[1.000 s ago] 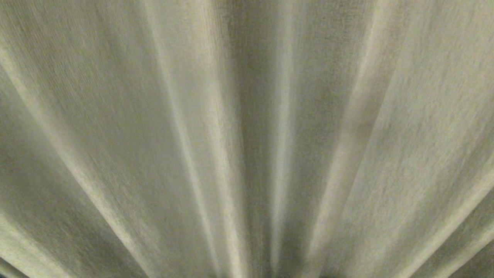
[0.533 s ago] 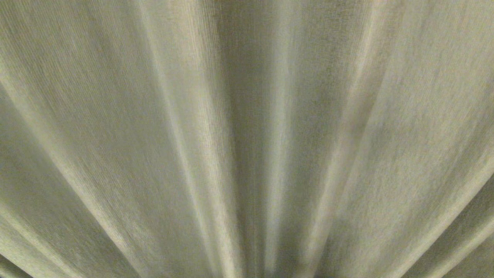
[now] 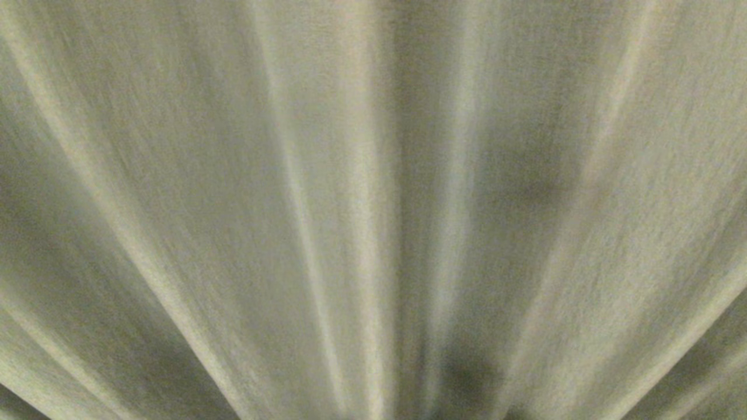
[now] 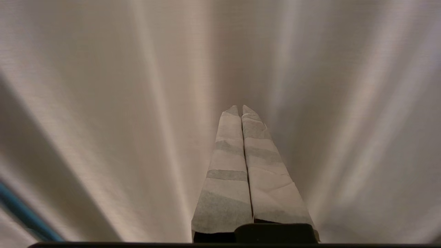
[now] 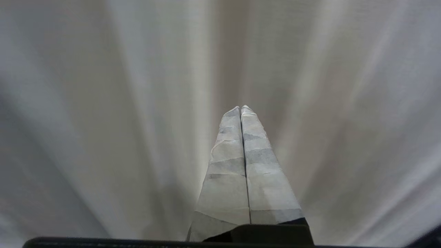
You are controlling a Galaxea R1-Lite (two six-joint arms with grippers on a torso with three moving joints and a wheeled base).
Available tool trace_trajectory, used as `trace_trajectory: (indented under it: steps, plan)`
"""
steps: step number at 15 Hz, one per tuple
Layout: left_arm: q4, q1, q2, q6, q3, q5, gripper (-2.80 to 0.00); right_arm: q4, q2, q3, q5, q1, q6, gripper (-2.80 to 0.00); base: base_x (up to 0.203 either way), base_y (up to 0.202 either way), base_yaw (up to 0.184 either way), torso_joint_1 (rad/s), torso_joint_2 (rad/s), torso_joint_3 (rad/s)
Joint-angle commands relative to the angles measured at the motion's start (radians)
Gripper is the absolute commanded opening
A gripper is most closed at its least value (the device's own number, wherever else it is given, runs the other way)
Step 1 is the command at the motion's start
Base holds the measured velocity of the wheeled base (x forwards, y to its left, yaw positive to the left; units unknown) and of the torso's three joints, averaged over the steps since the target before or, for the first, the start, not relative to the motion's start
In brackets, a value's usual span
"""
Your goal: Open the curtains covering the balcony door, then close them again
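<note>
Just ahead of both clenched, empty tools, left tool and right tool, the curtains hang drawn; best find an edge first, then part the tips around one fold.

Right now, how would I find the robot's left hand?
Pleated beige curtains fill every view. The left hand is the pair of taped fingers pressed shut, pointing at those folds. Only its view shows a blue strip at the edge.
</note>
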Motion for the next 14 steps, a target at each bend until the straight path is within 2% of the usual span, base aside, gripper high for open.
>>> trace_trajectory:
  steps: [1,14]
  plan:
    - [-0.001,0.000,0.000,-0.001,0.000,0.002,-2.80,0.000,0.000,0.001,0.000,0.001,-0.001,-2.80,0.000,0.193,-0.001,-0.001,0.01,0.004]
    - [-0.001,0.000,0.000,-0.004,0.000,0.002,-2.80,0.000,0.000,0.000,0.000,0.000,-0.001,-2.80,0.000,0.196,0.001,0.000,0.00,0.002]
